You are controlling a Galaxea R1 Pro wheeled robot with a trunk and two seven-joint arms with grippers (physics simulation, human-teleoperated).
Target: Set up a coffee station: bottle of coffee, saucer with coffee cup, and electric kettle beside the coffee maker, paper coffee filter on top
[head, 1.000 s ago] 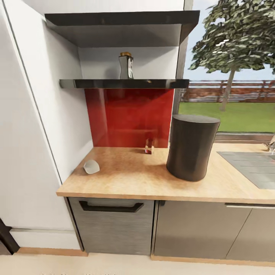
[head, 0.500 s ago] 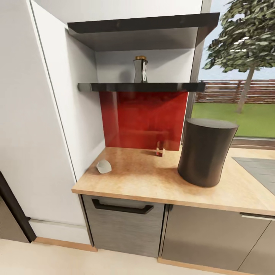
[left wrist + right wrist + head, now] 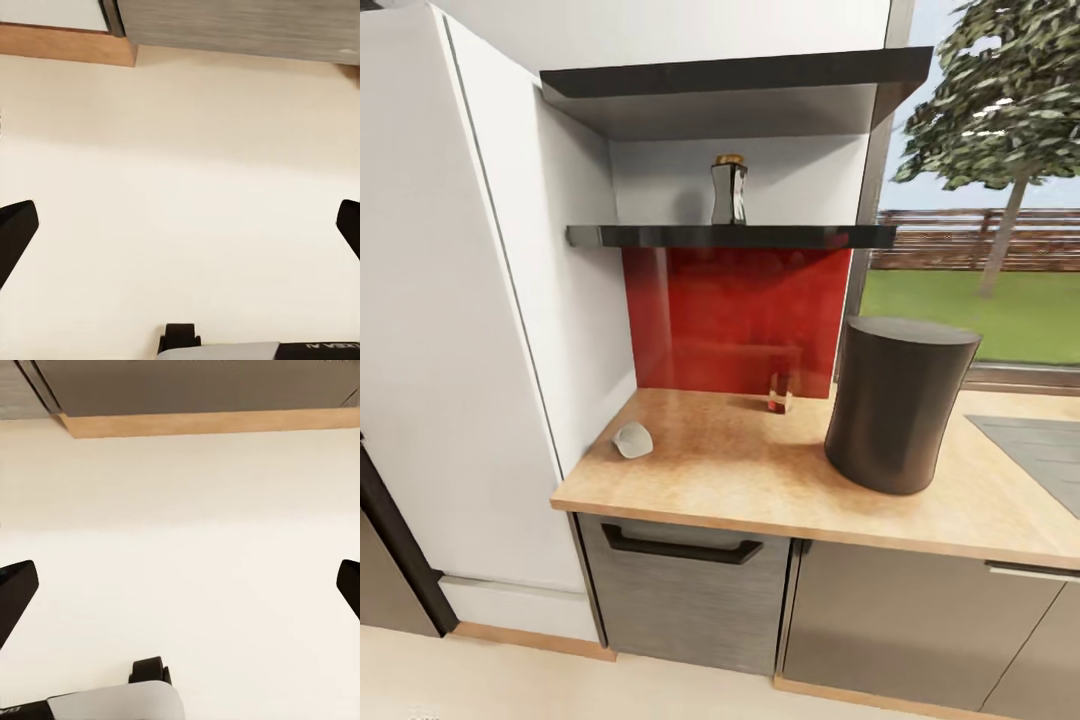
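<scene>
Wooden countertop (image 3: 760, 480) beneath a dark shelf (image 3: 730, 236), red backsplash (image 3: 735, 315) behind.

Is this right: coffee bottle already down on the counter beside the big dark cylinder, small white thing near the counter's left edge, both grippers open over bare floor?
Not quite. The head view shows the bottle up on the shelf, not on the counter. The rest holds: the dark cylinder stands on the counter, the small white thing lies near its left edge, and the left gripper and right gripper are open over floor.

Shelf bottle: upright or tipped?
Upright: the bottle stands on its base on the shelf, gold cap on top.
</scene>
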